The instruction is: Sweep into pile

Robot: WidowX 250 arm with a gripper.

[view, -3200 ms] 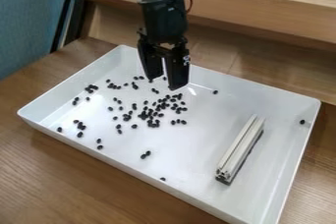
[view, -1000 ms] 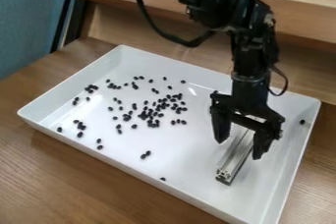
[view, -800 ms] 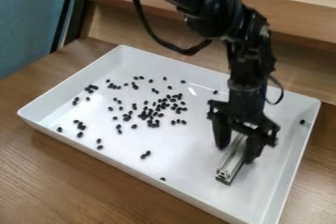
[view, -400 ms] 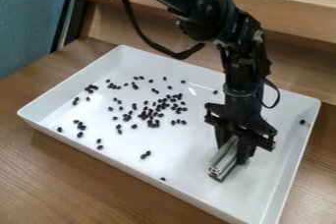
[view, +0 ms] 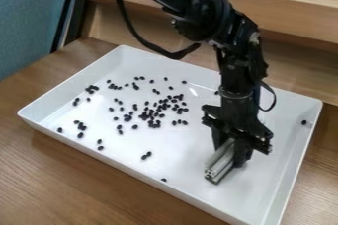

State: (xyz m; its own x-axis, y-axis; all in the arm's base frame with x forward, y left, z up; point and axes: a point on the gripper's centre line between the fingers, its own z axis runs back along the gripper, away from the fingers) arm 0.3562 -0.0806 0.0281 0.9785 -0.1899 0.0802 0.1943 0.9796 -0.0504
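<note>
My gripper (view: 230,153) hangs low over the right half of the white tray (view: 105,156), shut on the metal bar (view: 219,162). One finger stands on each side of the bar, and the bar's near end juts out toward the tray's front wall. Whether the bar touches the tray floor I cannot tell. Black beans (view: 153,118) lie scattered over the left and middle of the tray, densest near the centre. A lone bean (view: 163,179) is close to the front wall, and another (view: 304,122) lies by the right wall.
Raised walls surround the tray, which rests on a wooden table (view: 72,184). Behind it runs a higher wooden ledge (view: 290,24). A blue-grey fabric surface (view: 29,21) stands at the upper left.
From above the beans, my gripper moved right to the bar, came down around it and closed. Gripper and bar have since shifted a little left together. The beans have stayed put.
</note>
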